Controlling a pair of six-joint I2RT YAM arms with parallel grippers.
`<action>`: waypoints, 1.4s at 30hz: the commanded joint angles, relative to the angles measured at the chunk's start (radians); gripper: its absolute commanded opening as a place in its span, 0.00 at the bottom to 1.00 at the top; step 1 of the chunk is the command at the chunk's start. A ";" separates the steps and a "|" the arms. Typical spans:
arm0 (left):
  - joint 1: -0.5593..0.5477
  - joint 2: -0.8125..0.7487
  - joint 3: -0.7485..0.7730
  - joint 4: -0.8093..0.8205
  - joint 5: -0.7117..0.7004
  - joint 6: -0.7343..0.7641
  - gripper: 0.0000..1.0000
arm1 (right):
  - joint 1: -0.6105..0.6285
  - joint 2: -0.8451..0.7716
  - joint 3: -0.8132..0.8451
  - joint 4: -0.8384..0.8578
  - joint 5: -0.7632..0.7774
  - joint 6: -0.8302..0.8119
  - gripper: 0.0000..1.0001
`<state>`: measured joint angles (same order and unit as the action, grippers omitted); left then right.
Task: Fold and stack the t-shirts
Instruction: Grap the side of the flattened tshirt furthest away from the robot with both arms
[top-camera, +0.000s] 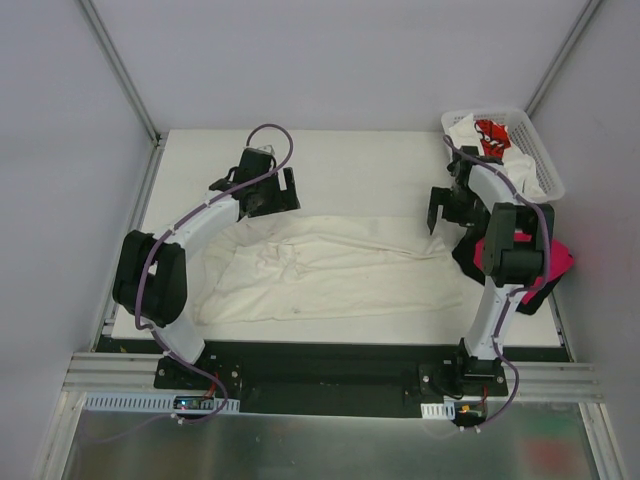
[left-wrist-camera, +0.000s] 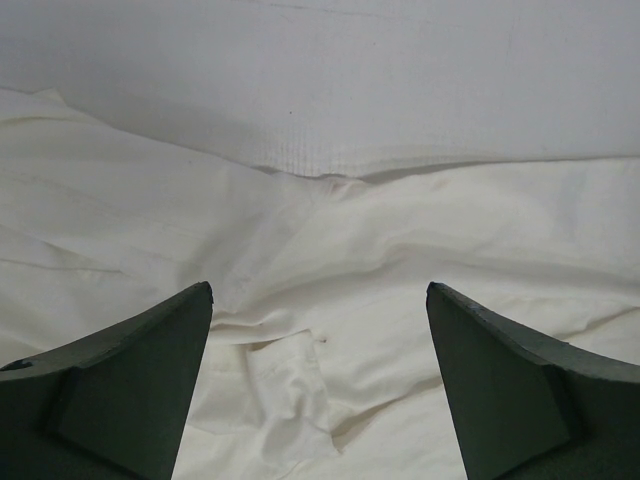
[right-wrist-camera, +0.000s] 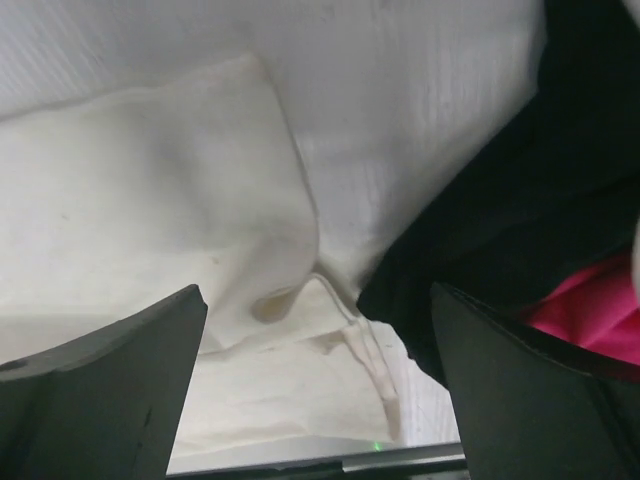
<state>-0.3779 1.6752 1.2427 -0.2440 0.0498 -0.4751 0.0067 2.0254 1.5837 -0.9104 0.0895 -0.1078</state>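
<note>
Hanging wide open and empty, the left gripper (left-wrist-camera: 318, 290) has its two dark fingers (left-wrist-camera: 130, 390) spread above a rumpled cream-white cloth t-shirt (left-wrist-camera: 330, 400). A small crumpled fold lies right under the gap. Past the fingertips the shirt's edge gives way to the white bench (left-wrist-camera: 400, 80).

The right gripper (right-wrist-camera: 318, 295) is spread just as wide and also holds nothing. Under it lies a corner and hem of the same cream shirt. To one side, close against that hem, is a black cloth t-shirt (right-wrist-camera: 520, 200), with a magenta-pink t-shirt (right-wrist-camera: 590, 325) showing past it.

Only the overhead view shows the whole cream shirt, spread out and creased between the two grippers. It alone also shows, beyond the right gripper at the bench's far corner, a white plastic lattice basket (top-camera: 542, 165) holding a white t-shirt with red print (top-camera: 490, 132). From above, the right arm hides much of the black and pink shirts, and the wrist view shows them better.
</note>
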 joint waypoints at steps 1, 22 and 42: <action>0.004 -0.049 -0.003 0.017 0.024 0.007 0.87 | -0.004 -0.014 0.002 0.110 -0.134 0.033 0.96; 0.004 -0.048 -0.005 0.017 0.009 0.039 0.87 | -0.004 0.253 0.271 0.061 -0.231 0.008 0.96; 0.004 -0.035 0.003 0.017 0.007 0.041 0.87 | -0.067 0.194 0.203 0.108 -0.269 0.037 0.90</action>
<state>-0.3779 1.6657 1.2419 -0.2428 0.0517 -0.4549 -0.0124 2.2486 1.8465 -0.8261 -0.2108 -0.1108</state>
